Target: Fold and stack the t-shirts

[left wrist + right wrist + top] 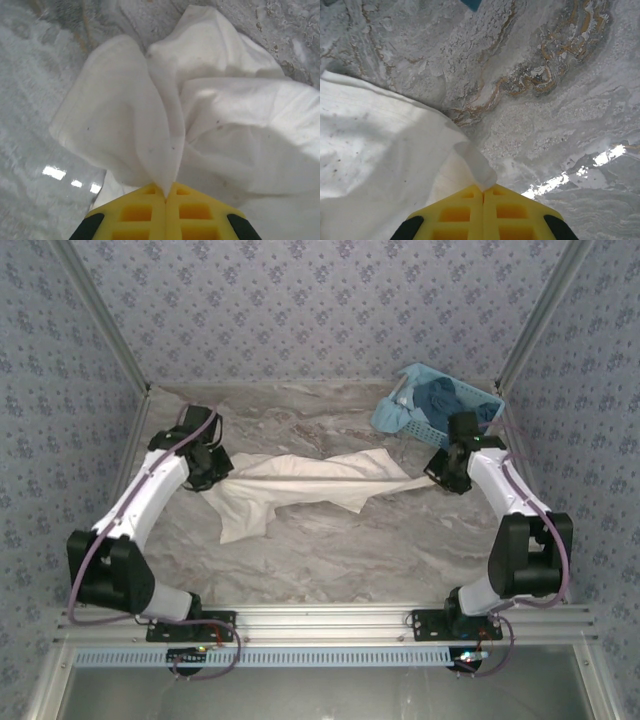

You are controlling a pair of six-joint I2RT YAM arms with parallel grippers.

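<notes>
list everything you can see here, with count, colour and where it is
t-shirt: one, cream, stretched across the middle of the table between the two grippers
basket: one, light blue plastic lattice, far right corner of the table
clothes in the basket: a heap, count unclear, shades of blue
table: one, grey marble pattern
walls: blue-grey patterned, on three sides
rail: one, silver metal, near edge, bearing the arm bases
left arm: one, white and black, left side
right arm: one, white and black, right side
left gripper: one, yellow fingers, shut on a pinch of the t-shirt
right gripper: one, yellow fingers, shut on the t-shirt's edge
</notes>
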